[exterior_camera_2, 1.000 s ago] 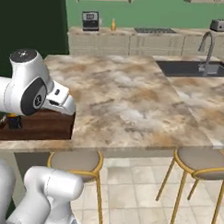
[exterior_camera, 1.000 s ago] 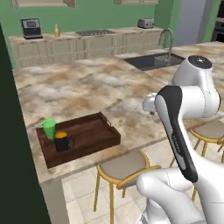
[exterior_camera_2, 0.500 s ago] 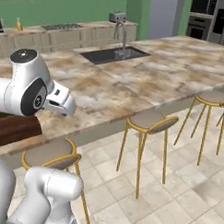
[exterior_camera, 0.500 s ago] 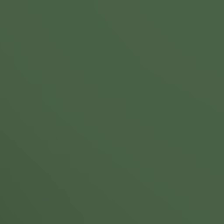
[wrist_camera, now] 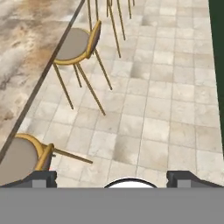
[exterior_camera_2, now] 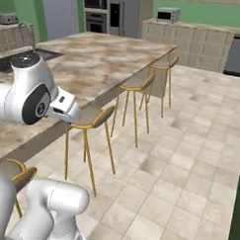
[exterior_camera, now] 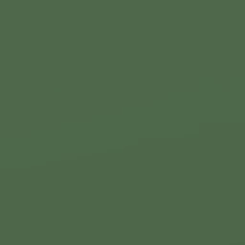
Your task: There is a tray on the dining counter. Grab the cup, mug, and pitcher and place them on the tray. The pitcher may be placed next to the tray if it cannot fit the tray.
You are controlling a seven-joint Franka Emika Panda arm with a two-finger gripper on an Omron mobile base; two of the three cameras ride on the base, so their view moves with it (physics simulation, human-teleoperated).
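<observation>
The large beige-brown marbled stone table with its inset sink stretches away on the left of the right base view, a row of gold-legged stools with grey-brown round seats tucked along its near edge, pale floor tiles spreading to the right. In the hand view the two dark fingers stand as wide apart as they go with nothing between them, pointing down over the tiled floor beside a stool, not over the table top. A flat green surface spans the whole left base view. None of the tray, green cup, black mug or yellow pitcher can be made out, so where they sit cannot be told. The risk, as I judge it, is the base travelling close past the stools with one camera blocked: the arm's elbow or the base could clip a stool leg or the table edge
</observation>
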